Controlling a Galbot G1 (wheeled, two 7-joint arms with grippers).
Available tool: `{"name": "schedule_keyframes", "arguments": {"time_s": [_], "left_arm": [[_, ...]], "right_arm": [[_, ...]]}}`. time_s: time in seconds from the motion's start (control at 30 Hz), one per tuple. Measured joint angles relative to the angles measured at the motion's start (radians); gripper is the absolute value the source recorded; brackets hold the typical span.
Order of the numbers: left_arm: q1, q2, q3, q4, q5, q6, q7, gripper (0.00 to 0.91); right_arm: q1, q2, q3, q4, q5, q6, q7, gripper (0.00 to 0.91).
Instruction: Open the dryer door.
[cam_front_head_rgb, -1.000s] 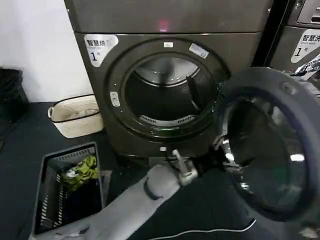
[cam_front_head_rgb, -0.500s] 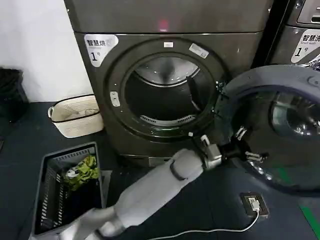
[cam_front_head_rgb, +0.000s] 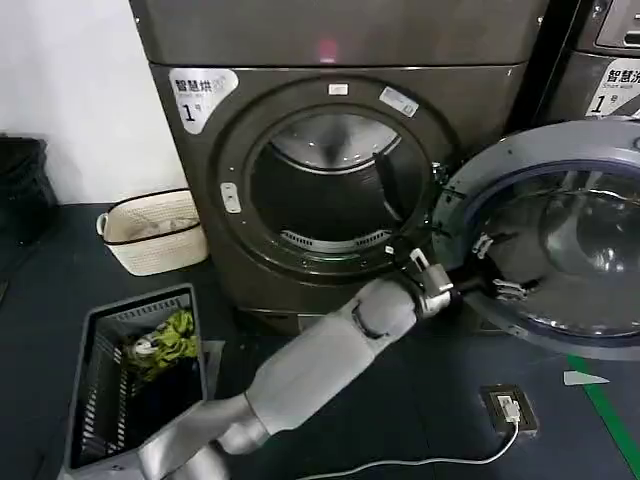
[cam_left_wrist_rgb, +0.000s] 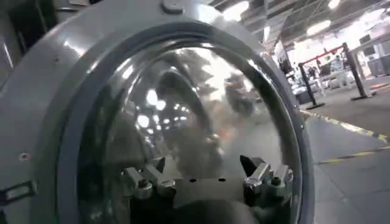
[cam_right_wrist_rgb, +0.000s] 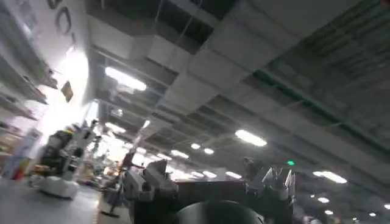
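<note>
Up ahead in the head view, my left gripper (cam_front_head_rgb: 497, 268) sits at the end of my long grey arm, its fingers spread, tips against the clear bowl of the large round dryer door (cam_front_head_rgb: 556, 232). That door stands swung wide open beyond my fingers, its clear bowl facing me. Back along my forearm gapes the round drum opening of the big dark grey-bronze dryer (cam_front_head_rgb: 340, 150), a white "1" label (cam_front_head_rgb: 198, 96) at its upper corner and a small pink light (cam_front_head_rgb: 326, 48) above. Near my elbow stand a dark slatted basket (cam_front_head_rgb: 135, 375) with green cloth and a cream woven basket (cam_front_head_rgb: 152, 230).

From my left wrist, my fingers (cam_left_wrist_rgb: 143, 182) are parted wide before the clear bowl.

From my right wrist, my right gripper (cam_right_wrist_rgb: 210, 182) points up at a ceiling with strip lights (cam_right_wrist_rgb: 251, 137), fingers apart, holding nothing.
</note>
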Motion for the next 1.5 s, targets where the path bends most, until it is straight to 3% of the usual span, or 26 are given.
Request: {"name": "schedule_keyframes", "arguments": {"time_s": [0.2,0.37,0.63,0.87,1.07,1.27,1.5], "left_arm": [[0.033,0.000,0.016,-0.039,-0.005,0.027,0.004,0.907],[0.097,0.024,0.028,-0.159,0.001,0.051,0.007,0.907],[0.188,0.314,0.026,-0.426,0.053,0.049,0.009,0.907],[0.227,0.553,-0.006,-0.581,0.167,-0.021,0.019,0.907],[0.247,0.777,-0.059,-0.660,0.339,-0.147,0.071,0.907],[0.331,0.978,-0.197,-0.681,0.575,-0.364,0.111,0.907],[0.515,1.172,-0.440,-0.687,0.742,-0.622,0.163,0.907]], "right_arm": [[-0.007,-0.030,0.030,-0.045,-0.005,-0.004,-0.009,0.907],[-0.006,-0.057,0.029,-0.082,-0.024,0.005,-0.013,0.907],[-0.003,-0.108,0.027,-0.143,-0.045,0.034,-0.031,0.907],[0.010,-0.130,0.000,-0.185,-0.045,0.057,-0.056,0.907],[0.022,-0.147,-0.027,-0.215,-0.043,0.062,-0.058,0.907],[0.028,-0.160,-0.055,-0.225,-0.043,0.068,-0.061,0.907],[0.032,-0.163,-0.088,-0.225,-0.033,0.067,-0.064,0.907]]}}
